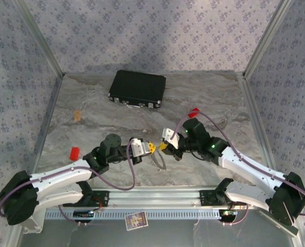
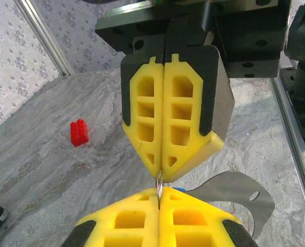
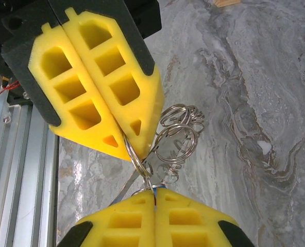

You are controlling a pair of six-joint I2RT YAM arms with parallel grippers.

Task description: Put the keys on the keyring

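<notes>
Both my tools meet tip to tip over the near-mid part of the surface (image 1: 219, 98), just off the near rail.

L tool (image 1: 151, 148) (image 2: 159, 201) (image 3: 128, 149): pads fully together, pinching the wire of the keyring (image 3: 141, 165) (image 2: 159, 182) right at the tips. The ring stands up out of the seam, lifted off the surface.

R tool (image 1: 163, 146) (image 3: 155, 198) (image 2: 161, 170): pads also pressed together, tip touching the ring from the other side. A sliver of blue sits in its seam, which I take for the head of the blue key (image 3: 156, 191) (image 2: 175, 191), so it looks clamped on that. Can't make out the red key.

A bunch of extra wire loops (image 3: 179, 135) hangs off the ring, on the far side in the R wrist view. A flat silver piece w/ a hole (image 2: 236, 196) sticks out to the right, behind my L pads.

Elsewhere: a red block (image 1: 74, 153) (image 2: 79, 132) on the left, near. Another red block (image 1: 193, 112) far right of ctr. A black case (image 1: 137, 88) at the far end.
</notes>
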